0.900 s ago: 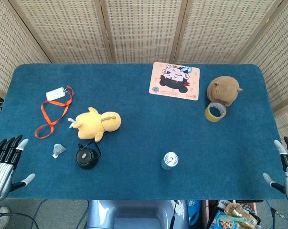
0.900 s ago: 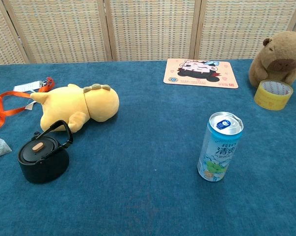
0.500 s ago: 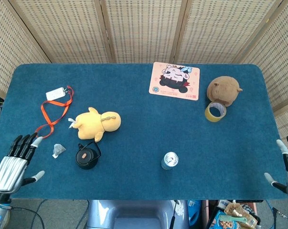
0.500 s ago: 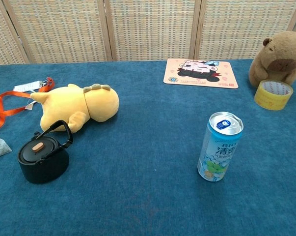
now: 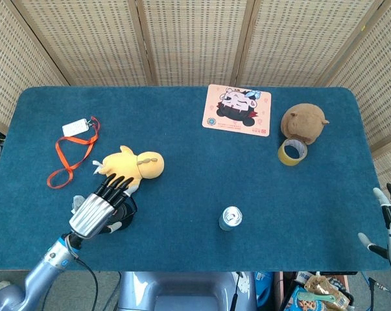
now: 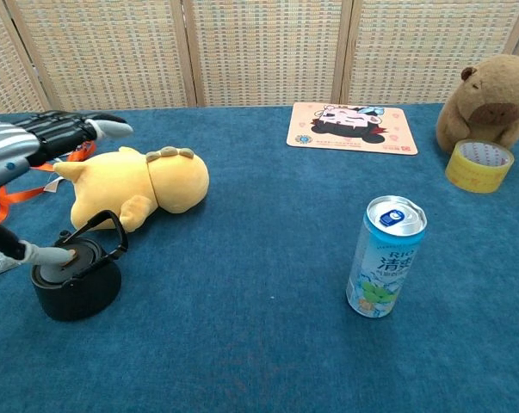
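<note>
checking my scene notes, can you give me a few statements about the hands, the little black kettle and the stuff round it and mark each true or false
1. The left hand is over the black kettle, its thumb tip at the lid. True.
2. The drink can lies on its side. False: it stands upright.
3. The yellow plush toy lies just beyond the kettle. True.
4. The tape roll sits on the pink mouse pad. False: it lies on the table next to the brown plush toy.
5. The right hand holds the can. False: it is at the table's edge, fingers apart, holding nothing.
</note>
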Available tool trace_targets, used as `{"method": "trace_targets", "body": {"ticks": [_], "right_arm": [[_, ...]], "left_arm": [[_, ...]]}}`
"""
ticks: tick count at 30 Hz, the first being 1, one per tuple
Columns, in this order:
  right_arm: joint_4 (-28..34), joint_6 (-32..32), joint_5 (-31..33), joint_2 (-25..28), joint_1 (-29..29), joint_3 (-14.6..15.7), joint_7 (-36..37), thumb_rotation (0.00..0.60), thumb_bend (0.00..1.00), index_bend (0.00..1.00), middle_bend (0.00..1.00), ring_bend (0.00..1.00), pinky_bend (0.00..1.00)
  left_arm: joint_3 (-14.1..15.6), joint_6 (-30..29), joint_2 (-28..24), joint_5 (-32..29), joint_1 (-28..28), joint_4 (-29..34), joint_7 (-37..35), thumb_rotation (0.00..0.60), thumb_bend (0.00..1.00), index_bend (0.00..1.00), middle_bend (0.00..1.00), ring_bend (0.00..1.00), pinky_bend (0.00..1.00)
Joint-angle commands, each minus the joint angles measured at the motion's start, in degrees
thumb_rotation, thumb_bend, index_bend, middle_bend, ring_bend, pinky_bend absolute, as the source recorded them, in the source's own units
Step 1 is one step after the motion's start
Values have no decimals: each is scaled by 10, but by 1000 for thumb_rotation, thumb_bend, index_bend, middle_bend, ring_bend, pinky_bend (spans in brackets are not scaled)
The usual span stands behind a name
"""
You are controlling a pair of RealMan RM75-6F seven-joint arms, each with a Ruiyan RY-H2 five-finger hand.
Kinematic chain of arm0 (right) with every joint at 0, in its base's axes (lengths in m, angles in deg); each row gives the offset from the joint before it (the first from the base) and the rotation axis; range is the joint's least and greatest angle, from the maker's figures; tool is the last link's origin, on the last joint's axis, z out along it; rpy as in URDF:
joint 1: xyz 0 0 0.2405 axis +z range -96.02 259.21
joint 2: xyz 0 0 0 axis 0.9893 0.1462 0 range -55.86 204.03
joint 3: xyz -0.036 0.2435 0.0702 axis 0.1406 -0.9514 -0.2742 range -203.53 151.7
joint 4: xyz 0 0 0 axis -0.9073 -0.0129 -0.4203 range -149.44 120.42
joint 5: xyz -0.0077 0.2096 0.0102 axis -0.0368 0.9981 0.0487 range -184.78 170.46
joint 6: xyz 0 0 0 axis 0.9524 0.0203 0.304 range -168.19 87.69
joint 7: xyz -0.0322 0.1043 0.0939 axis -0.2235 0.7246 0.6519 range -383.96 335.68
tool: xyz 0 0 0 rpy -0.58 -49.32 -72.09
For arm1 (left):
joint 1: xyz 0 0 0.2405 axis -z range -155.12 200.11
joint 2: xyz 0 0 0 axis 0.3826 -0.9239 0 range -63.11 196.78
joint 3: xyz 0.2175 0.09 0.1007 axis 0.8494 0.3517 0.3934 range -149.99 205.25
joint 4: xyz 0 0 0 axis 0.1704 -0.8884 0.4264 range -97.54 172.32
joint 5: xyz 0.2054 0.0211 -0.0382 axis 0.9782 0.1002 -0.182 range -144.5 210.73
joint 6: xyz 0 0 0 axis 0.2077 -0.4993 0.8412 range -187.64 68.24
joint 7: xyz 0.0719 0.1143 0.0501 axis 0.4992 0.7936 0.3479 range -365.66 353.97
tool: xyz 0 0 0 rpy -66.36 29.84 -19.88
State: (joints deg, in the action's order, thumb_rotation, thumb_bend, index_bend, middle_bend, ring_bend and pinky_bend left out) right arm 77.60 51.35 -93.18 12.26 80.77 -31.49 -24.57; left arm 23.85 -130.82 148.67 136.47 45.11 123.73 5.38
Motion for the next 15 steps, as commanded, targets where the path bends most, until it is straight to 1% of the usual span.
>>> {"method": "trace_targets", "body": {"ticks": [1,6,12,15], "right_arm": [[-1,-3,2,0,1,0,1,600,0,0,0,0,0],[-3,-7,3,-1,3,1,-2,600,0,0,0,0,0],[-4,-12,6,-2,5,1,-5,600,0,0,0,0,0],[-5,-13,8,-2,5,1,-5,600,0,0,0,0,0]], "left_arm": [[-8,18,45,-3,30,-49,14,600,66,0,0,0,0],[-12,34,76,-17,52,-81,15,600,66,0,0,0,0],[-11,48,96,-30,72,-96,14,600,66,0,0,0,0],[-13,51,103,-37,80,-108,25,600,66,0,0,0,0]]}}
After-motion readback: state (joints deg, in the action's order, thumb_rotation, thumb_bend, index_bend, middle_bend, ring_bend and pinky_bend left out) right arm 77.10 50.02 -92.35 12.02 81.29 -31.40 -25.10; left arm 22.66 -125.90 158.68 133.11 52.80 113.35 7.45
